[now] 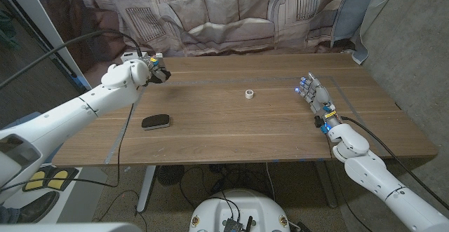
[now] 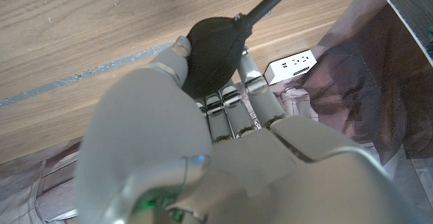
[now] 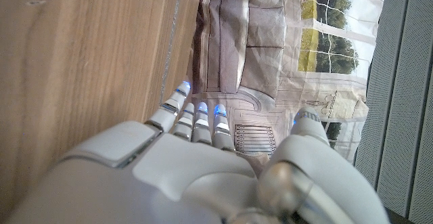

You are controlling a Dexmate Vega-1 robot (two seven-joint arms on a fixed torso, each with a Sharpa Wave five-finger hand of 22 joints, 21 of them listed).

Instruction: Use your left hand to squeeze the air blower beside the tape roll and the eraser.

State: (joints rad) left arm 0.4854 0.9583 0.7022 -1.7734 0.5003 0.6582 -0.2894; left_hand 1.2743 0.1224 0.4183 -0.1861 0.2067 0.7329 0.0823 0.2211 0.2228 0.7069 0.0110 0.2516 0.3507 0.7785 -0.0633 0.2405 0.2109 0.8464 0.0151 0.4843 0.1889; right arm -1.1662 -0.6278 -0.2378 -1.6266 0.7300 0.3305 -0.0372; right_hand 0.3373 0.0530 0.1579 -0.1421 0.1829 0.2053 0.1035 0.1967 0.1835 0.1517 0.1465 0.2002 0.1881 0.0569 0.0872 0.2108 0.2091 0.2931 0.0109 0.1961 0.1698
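Black rubber air blower [image 2: 213, 51], a round bulb with a thin dark nozzle, sits in the robot's white left hand [image 1: 144, 71], lifted above the table's far left corner. In the left wrist view the fingers [image 2: 233, 102] wrap the bulb from behind and the thumb presses its side, so the hand is clamped on it. The bulb lies directly against the palm side of the fingers, and its long axis runs out past the fingertips, nozzle pointing away from the wrist; a squeeze would, I judge, need only a tighter curl of that hand, which is far nearer than the other.

Near the table's front left edge lies one flat black oval eraser [image 1: 156, 122]. At mid-table stands one small white tape roll [image 1: 249, 93]. Towards the right edge the white right hand [image 1: 316, 95] holds nothing, fingers extended and slightly apart.

One blower, one eraser, one roll.
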